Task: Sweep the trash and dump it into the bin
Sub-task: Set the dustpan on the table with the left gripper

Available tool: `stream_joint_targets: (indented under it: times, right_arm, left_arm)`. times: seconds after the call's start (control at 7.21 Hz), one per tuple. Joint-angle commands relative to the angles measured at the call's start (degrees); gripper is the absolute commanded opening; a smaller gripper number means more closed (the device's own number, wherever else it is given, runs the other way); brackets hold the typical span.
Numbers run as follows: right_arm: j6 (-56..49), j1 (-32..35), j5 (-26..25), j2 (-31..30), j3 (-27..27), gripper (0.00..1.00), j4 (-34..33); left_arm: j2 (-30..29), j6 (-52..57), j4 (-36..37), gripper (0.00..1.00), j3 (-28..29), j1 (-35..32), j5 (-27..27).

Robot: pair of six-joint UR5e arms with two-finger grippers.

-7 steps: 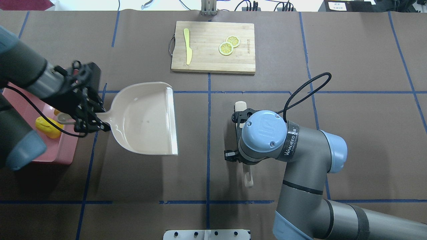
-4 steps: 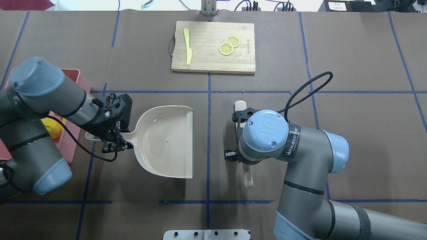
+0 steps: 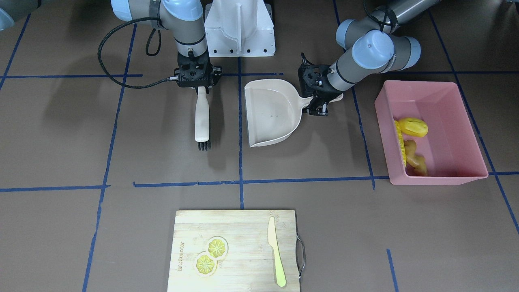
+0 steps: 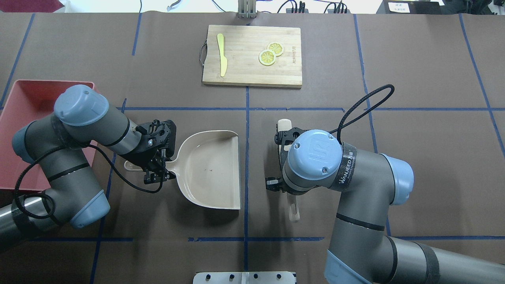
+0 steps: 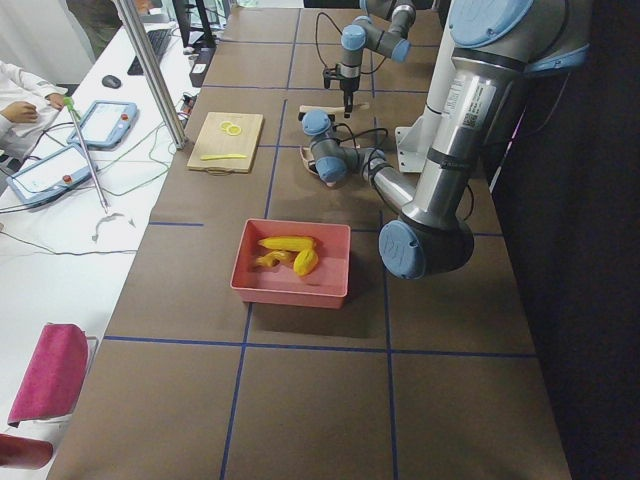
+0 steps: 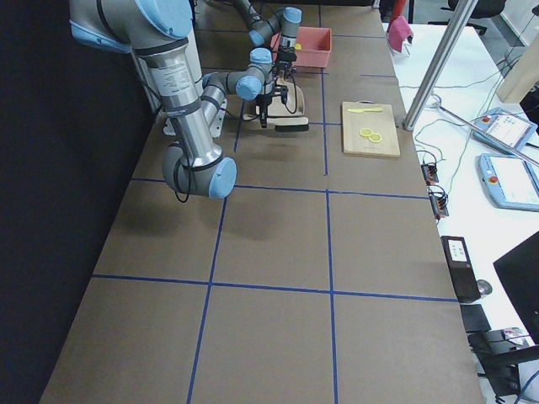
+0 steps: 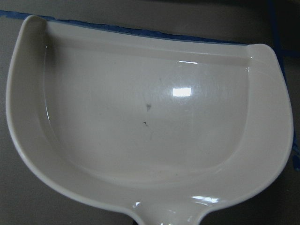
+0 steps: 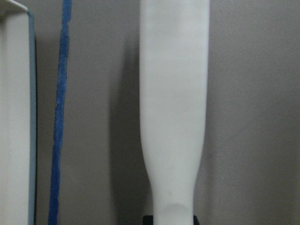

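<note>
All three bits of trash are in the pink bin: the corn cob lies along the wall on the dustpan side, the rounded yellow lump is just beside it, and the ginger root is touching the cob. The left gripper is clamped on the handle of the beige dustpan, which sits level between bin and brush, with just a couple of dark specks inside. The right gripper is closed on the white brush, bristles pointing toward the cutting board. The lemon slices and the knife lie on that board.
</note>
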Motion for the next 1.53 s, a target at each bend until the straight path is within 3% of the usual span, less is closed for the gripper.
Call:
stream_joint_targets:
  times: [0.0, 0.42, 1.11, 1.25, 1.39]
  right_arm:
    - [0.21, 0.0, 0.0, -0.02, -0.08, 0.0, 0.03]
    - [0.3, 0.0, 0.0, -0.02, -0.08, 0.0, 0.03]
    - [0.56, -0.09, 0.0, 0.07, -0.07, 0.0, 0.03]
    - [0.65, -0.17, 0.0, 0.07, -0.08, 0.0, 0.03]
    - [0.65, -0.17, 0.0, 0.07, -0.08, 0.0, 0.03]
  left_arm:
    - [-1.27, -0.14, -0.06, 0.07, 1.55, 0.3, 0.11]
    - [-3.47, 0.31, -0.32, 0.08, 2.79, 2.4, 4.21]
    - [-2.86, 5.14, -1.12, 0.17, 2.53, 1.45, 4.24]
    - [-2.86, 5.14, -0.94, 0.27, 2.44, 0.49, 4.06]
    - [-2.86, 4.97, -0.5, 0.52, 2.61, -0.39, 4.06]
